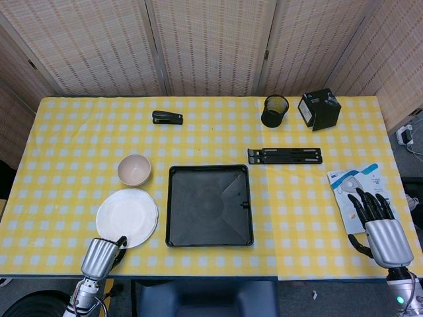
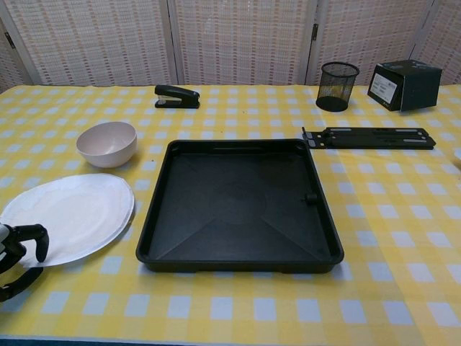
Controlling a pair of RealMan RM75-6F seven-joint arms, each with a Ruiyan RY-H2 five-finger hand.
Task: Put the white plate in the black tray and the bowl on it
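The table [image 1: 66, 132], under its yellow checked cloth, shows its near edge along the bottom of the chest view. The black tray [image 1: 209, 205] lies flat to the right of the left hand [image 1: 99, 258], and well left of the right hand [image 1: 385, 239]. The white plate [image 1: 127, 217] rests on the cloth just beyond the left hand, beside the tray's left wall. In the chest view the left hand's dark fingers [image 2: 32, 239] curl over the plate's near rim; whether they pinch it cannot be told, as the hand is cut off. The bowl [image 1: 134, 169] sits beyond the plate. The right hand hovers spread, empty, fingers over a leaflet [image 1: 353, 185].
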